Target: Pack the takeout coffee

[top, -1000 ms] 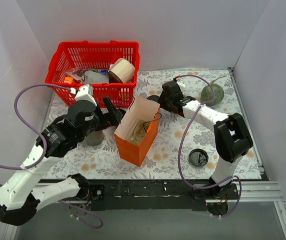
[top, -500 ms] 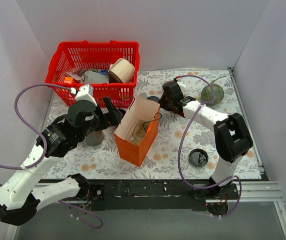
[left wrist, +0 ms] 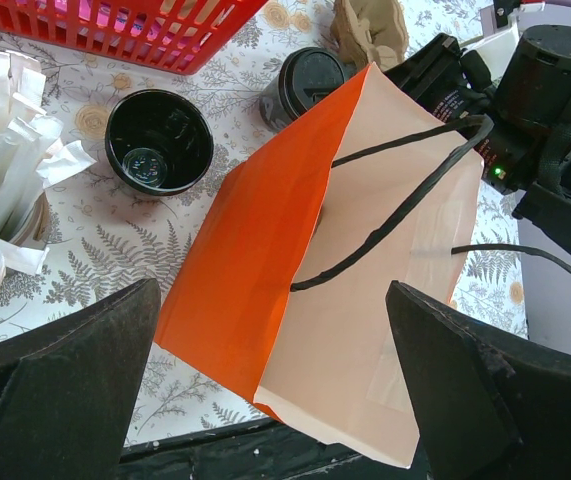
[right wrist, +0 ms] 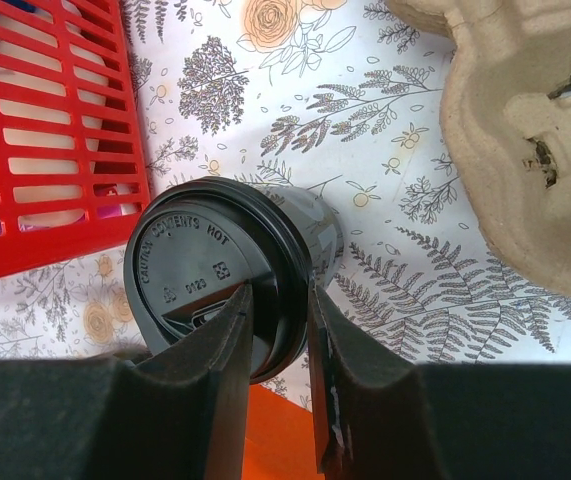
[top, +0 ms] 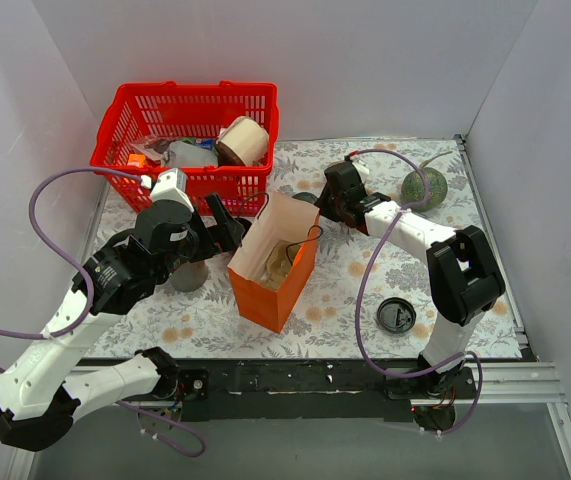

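Note:
The takeout coffee (right wrist: 235, 260) is a black cup with a black lid on, standing on the flowered mat just behind the orange paper bag (top: 275, 265). It also shows in the left wrist view (left wrist: 305, 85) and, partly hidden, in the top view (top: 307, 198). My right gripper (right wrist: 280, 290) is shut on its rim, with one finger over the lid and one on the outer wall. My left gripper (left wrist: 273, 300) is open and empty, hovering just left of the bag's open mouth (left wrist: 385, 260). An open black cup (left wrist: 158, 141) with a dark inside stands left of the bag.
A red basket (top: 185, 95) of items stands at the back left. A grey cup of white sticks (top: 187, 275) is under the left arm. A cardboard cup carrier (right wrist: 525, 130) lies to the right of the coffee. There are also a green ball (top: 424, 187) and a flat black lid (top: 396, 315).

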You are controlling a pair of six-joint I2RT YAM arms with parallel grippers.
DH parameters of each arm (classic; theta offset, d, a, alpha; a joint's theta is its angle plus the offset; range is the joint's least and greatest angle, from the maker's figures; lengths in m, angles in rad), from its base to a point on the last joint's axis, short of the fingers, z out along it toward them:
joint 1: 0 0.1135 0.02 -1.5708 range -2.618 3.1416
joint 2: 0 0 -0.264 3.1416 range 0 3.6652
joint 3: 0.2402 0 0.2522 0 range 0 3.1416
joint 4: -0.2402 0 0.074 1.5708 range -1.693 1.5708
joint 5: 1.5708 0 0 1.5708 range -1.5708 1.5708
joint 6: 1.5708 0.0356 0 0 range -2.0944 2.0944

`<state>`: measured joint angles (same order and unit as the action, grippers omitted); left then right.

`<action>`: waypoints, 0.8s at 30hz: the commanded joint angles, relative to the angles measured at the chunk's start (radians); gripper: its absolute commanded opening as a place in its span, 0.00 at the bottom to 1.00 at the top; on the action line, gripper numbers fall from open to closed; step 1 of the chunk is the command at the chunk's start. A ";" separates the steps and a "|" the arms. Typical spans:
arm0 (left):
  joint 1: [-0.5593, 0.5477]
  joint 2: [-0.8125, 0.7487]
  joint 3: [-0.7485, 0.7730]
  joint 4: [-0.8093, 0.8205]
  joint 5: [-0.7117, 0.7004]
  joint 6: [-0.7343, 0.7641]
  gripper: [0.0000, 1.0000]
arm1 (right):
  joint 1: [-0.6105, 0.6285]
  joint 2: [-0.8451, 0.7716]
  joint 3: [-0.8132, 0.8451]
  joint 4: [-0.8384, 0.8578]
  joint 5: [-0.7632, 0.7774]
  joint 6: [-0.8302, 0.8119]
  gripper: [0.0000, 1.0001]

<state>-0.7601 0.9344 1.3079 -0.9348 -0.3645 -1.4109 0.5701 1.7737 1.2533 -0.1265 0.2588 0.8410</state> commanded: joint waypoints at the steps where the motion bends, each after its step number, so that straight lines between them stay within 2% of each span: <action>1: 0.004 -0.009 0.017 -0.010 -0.024 0.003 0.98 | 0.002 -0.051 0.000 0.044 0.005 -0.036 0.01; 10: 0.005 -0.012 0.016 -0.007 -0.028 0.003 0.98 | -0.006 -0.109 -0.026 0.082 -0.004 -0.091 0.01; 17: 0.005 -0.023 0.010 0.001 -0.022 -0.002 0.98 | -0.032 -0.169 -0.003 -0.005 -0.004 -0.177 0.01; 21: 0.005 -0.029 0.017 0.014 -0.001 0.013 0.98 | -0.094 -0.240 -0.026 -0.028 -0.059 -0.232 0.01; 24: 0.005 -0.032 0.027 0.022 0.018 0.033 0.98 | -0.159 -0.302 -0.026 -0.036 -0.197 -0.299 0.01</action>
<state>-0.7601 0.9245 1.3079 -0.9333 -0.3641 -1.4082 0.4831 1.5887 1.2278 -0.1638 0.1974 0.6456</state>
